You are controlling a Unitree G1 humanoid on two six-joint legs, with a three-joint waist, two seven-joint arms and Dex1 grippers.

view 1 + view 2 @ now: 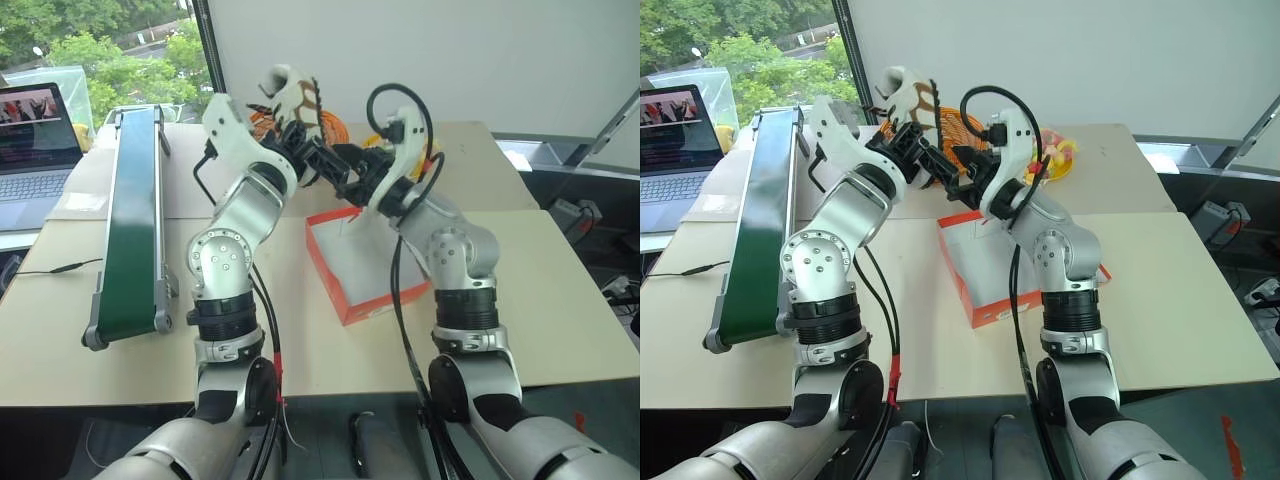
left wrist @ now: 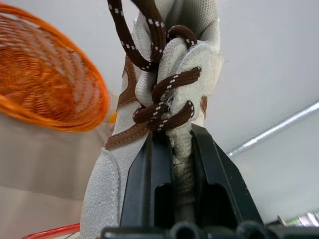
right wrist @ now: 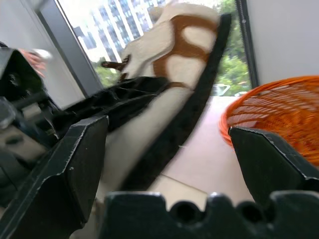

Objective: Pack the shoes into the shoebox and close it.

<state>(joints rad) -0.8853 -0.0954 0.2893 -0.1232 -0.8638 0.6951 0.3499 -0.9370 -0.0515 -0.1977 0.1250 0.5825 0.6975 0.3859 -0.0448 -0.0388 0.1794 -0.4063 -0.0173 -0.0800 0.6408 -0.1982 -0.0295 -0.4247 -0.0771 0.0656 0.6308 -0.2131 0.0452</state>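
Note:
One cream shoe (image 1: 293, 97) with brown laces and brown side markings is held up in the air above the table, pinched at its tongue by my left gripper (image 2: 177, 134), which is shut on it. My right gripper (image 1: 335, 168) is open just beside and below the shoe, its wide-spread fingers (image 3: 75, 164) on either side of the dark sole (image 3: 184, 119) without touching it. The red-orange shoebox (image 1: 372, 306), white inside, lies open on the table below both grippers, partly hidden by my right arm.
A round orange wicker basket (image 1: 952, 122) stands behind the grippers, with a yellow and pink item (image 1: 1060, 155) beside it. A green conveyor belt (image 1: 130, 220) runs along the left of the table. A laptop (image 1: 35, 140) sits at the far left.

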